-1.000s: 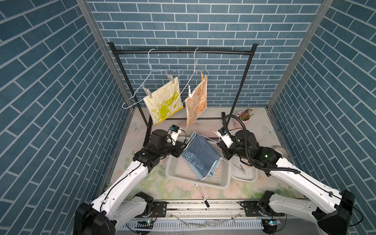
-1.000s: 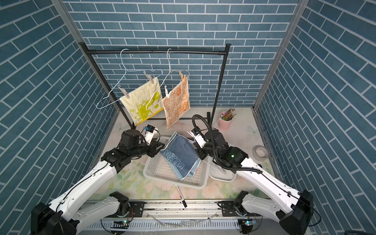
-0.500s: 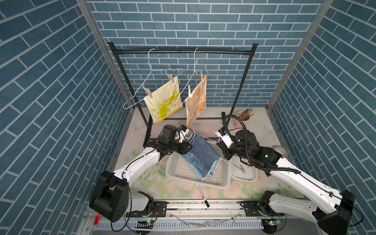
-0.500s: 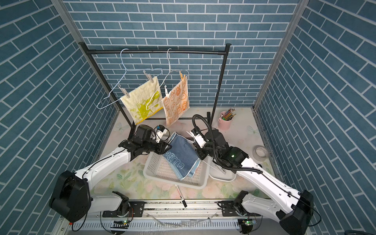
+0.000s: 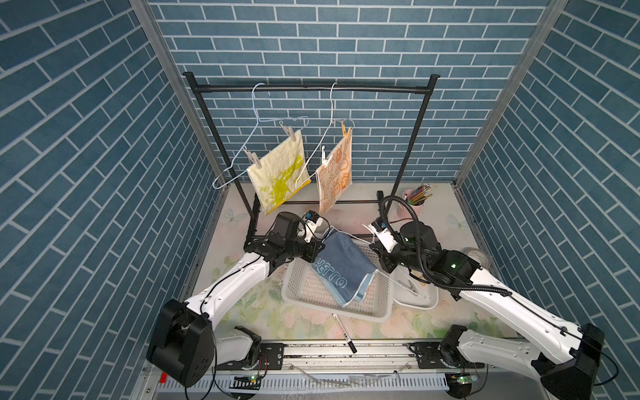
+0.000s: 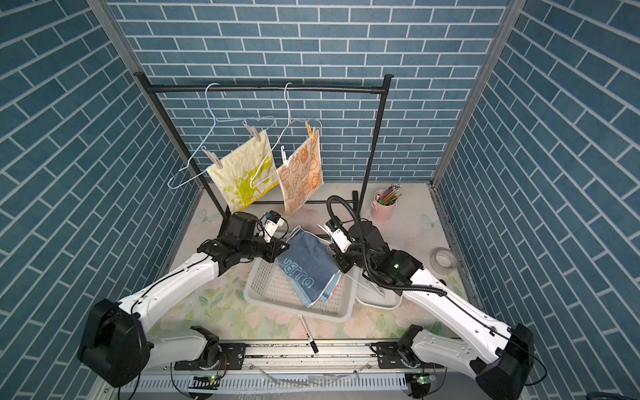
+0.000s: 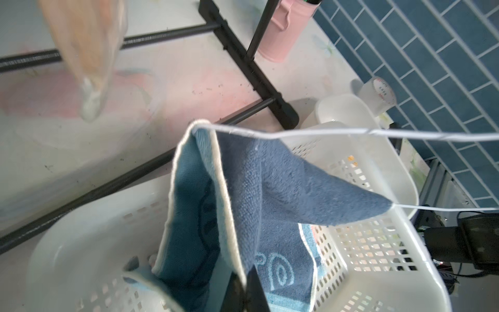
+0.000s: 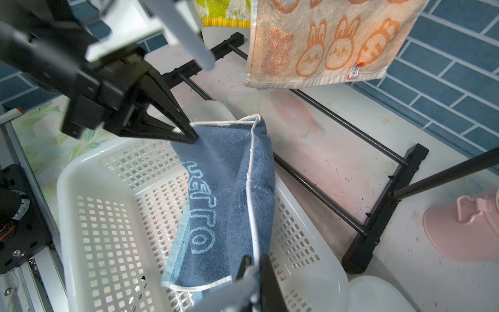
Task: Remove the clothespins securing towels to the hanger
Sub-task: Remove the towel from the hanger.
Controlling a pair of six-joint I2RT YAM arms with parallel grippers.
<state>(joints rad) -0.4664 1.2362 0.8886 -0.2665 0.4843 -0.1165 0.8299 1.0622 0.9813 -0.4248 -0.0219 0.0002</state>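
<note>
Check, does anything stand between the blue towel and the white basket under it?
Nothing visible does. The blue towel hangs directly over the white basket, its lower end inside it.

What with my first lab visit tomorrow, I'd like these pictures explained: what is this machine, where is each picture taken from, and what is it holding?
These are two white robot arms at a table, each ending in a two-fingered claw. The two wide pictures come from a camera pair overhead. The two close ones come from cameras on the arms' wrists.

The left claw pinches an edge of the blue towel. The right claw is shut on the white wire hanger that this towel drapes over, above a white basket.

Behind them, a yellow towel and an orange towel hang from a black rack, pinned by clothespins. A pink cup, a marker pen and a tape roll are also on the table.
</note>
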